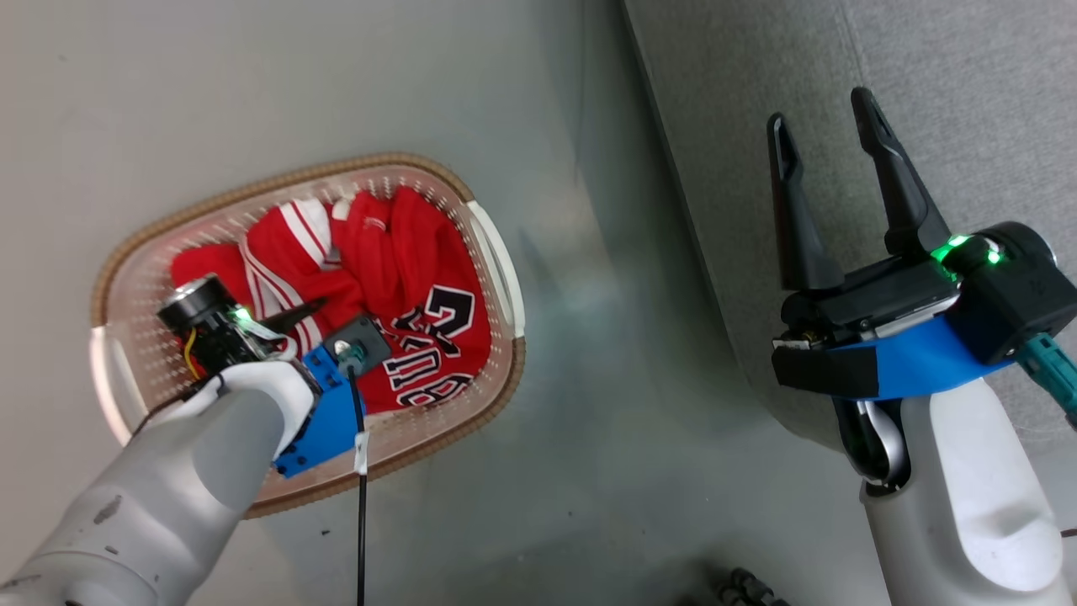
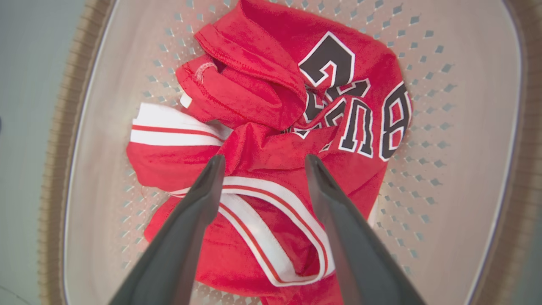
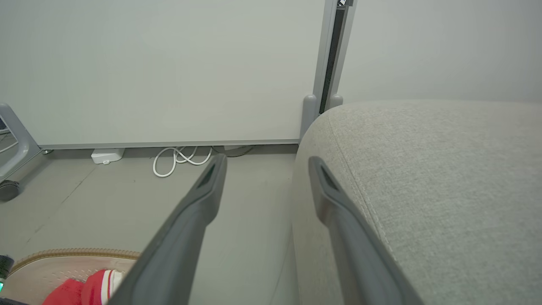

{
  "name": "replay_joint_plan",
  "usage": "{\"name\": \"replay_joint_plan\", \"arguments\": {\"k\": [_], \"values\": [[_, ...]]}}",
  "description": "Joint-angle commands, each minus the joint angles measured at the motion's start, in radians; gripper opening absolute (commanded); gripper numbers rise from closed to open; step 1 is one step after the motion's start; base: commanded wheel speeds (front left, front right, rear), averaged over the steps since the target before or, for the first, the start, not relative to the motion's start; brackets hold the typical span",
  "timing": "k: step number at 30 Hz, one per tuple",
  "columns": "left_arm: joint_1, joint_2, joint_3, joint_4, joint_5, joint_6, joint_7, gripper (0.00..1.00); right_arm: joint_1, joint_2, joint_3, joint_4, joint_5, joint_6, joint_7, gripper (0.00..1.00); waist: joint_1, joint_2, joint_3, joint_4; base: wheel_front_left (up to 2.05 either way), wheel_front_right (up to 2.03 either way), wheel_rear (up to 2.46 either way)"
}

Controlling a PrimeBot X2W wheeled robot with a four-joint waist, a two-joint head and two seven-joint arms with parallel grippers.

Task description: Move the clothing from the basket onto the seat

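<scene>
Several folds of red clothing (image 1: 370,252) lie heaped in the oval laundry basket (image 1: 278,179), which stands on the floor (image 1: 589,379) left of centre in the head view. A lettered jersey (image 1: 437,345) takes the heap's lower right. The grey sofa cushion (image 1: 925,84) fills the upper right of that frame, well apart from the basket.

The left tool (image 2: 264,161) reaches down inside the basket, its two fingers spread apart. In its wrist view they straddle a band of white-striped trim (image 2: 271,237) at lower centre. Whether the tips already press the fabric cannot be told. The right tool (image 1: 820,109) hangs open and holds nothing, over the cushion's edge at the right.

By the look of it, the step in hand is the grasp, with the carry to the cushion not yet begun. The next move calls for sinking the tips into the bunched fabric and closing on a thick fold, then lifting high enough to clear the woven rim. Loose cloth may trail, or drag a second garment along with it.
</scene>
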Motion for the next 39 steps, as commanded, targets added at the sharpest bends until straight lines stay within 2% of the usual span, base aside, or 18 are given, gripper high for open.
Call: {"name": "replay_joint_plan", "arguments": {"k": [1,9,19,24,35,36,37,38,39], "values": [[-0.029,0.01,-0.015,0.01,-0.015,-0.001,0.026,1.0,-0.024,-0.001,0.002,-0.011,0.01,0.0,-0.003,1.0,-0.0002,0.0,0.055,-0.026,0.0,0.0,0.0],[-0.044,0.044,-0.039,0.019,-0.108,-0.001,0.203,1.0,-0.042,-0.001,0.002,-0.041,0.024,0.0,-0.003,1.0,-0.0002,0.0,0.13,-0.042,0.0,0.0,0.0],[-0.08,0.075,-0.042,0.031,-0.19,-0.001,0.353,1.0,-0.051,-0.001,-0.002,-0.067,0.029,0.0,-0.003,1.0,-0.0002,0.0,0.192,-0.037,0.0,0.0,0.0],[-0.067,0.074,-0.036,0.003,-0.297,-0.001,0.372,1.0,-0.06,-0.001,0.006,-0.075,0.037,0.0,-0.003,1.0,-0.0002,0.0,0.215,-0.037,0.0,0.0,0.0],[-0.065,0.065,-0.042,-0.055,-0.346,-0.001,0.362,1.0,-0.072,-0.001,0.012,-0.083,0.039,0.0,-0.003,1.0,-0.0002,0.0,0.251,-0.046,0.0,0.0,0.0],[-0.063,0.067,-0.042,-0.057,-0.342,-0.001,0.364,0.73,-0.073,-0.001,0.011,-0.083,0.039,0.0,-0.003,1.0,-0.0002,0.0,0.252,-0.046,0.0,0.0,0.0],[-0.061,0.069,-0.042,-0.061,-0.342,-0.001,0.363,0.25,-0.072,-0.001,0.01,-0.084,0.04,0.0,-0.003,1.0,-0.0002,0.0,0.253,-0.046,0.0,0.0,0.0],[-0.058,0.069,-0.042,-0.066,-0.341,-0.001,0.361,0.0,-0.072,-0.001,0.008,-0.085,0.04,0.0,-0.003,1.0,-0.0002,0.0,0.253,-0.046,0.0,0.0,0.0],[-0.056,0.071,-0.042,-0.071,-0.337,-0.001,0.362,0.0,-0.072,-0.001,0.008,-0.086,0.039,0.0,-0.003,1.0,-0.0002,0.0,0.253,-0.046,0.0,0.0,0.0]]}}
